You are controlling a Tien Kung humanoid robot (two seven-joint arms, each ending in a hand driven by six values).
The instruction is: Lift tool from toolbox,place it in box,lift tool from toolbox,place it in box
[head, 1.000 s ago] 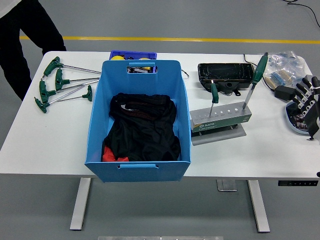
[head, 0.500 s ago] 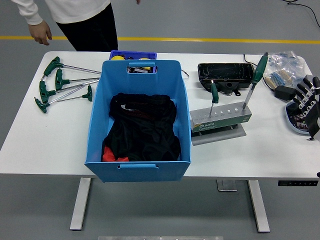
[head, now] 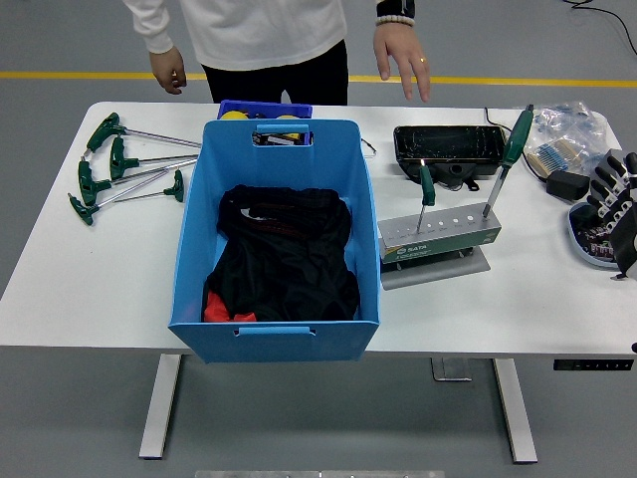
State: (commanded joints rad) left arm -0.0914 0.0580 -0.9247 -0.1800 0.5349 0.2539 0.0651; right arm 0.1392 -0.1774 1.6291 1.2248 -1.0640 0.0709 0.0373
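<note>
Right robot hand point(head: 615, 204) hovered at tabletop point(head: 100, 269) edge, fingers spread, gripping nothing; two green-handled screwdrivers point(head: 513, 149) upright in tool stand point(head: 438, 237), beside blue bin point(head: 277, 329).

Workshop floor — yellow floor line point(head: 498, 80), T-handle wrenches point(head: 119, 164), screwdriver rack point(head: 439, 237)

The robot's right hand point(head: 615, 204) is black with pale segmented fingers, perhaps metal. The person point(head: 261, 35) wears a white long-sleeved top, dark trousers, and a ring.
</note>
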